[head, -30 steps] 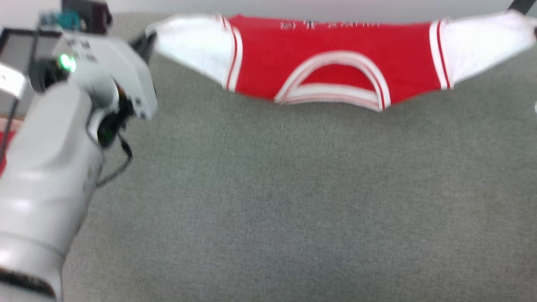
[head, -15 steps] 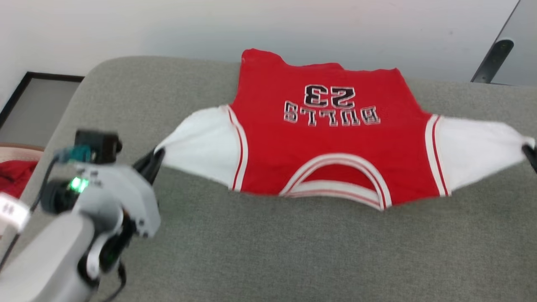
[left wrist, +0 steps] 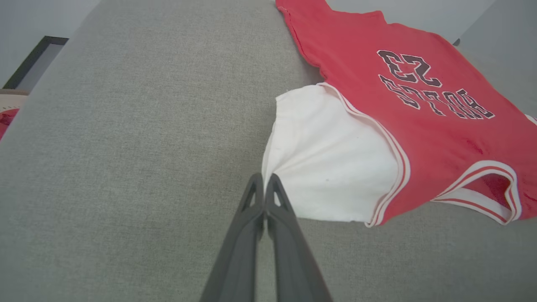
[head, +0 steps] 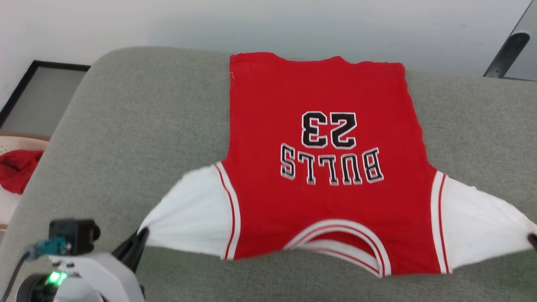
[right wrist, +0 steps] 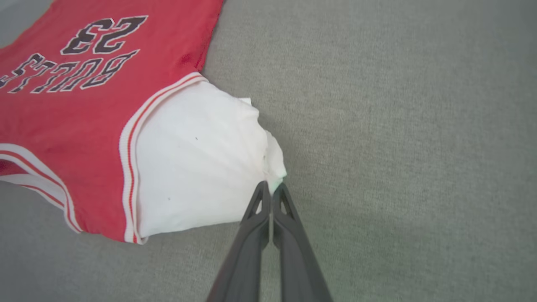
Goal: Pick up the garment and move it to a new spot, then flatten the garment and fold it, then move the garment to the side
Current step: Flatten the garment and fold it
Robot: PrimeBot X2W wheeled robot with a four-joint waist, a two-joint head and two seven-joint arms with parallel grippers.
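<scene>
Nearly flat, the garment lies print up on a grey upholstered surface, collar towards the robot, its "23" and "BULLS" reading upside down in the head view. The left gripper is clenched on the tip of one white sleeve and the right gripper on the tip of the other, each sleeve drawn out to a point. The pinched cloth is hidden between the dark fingers. In the head view the right gripper is only a dark sliver cut by the frame's edge. The hem reaches the surface's far edge; whether it hangs over cannot be told. A beige basket holding red cloth is cropped at the left.
</scene>
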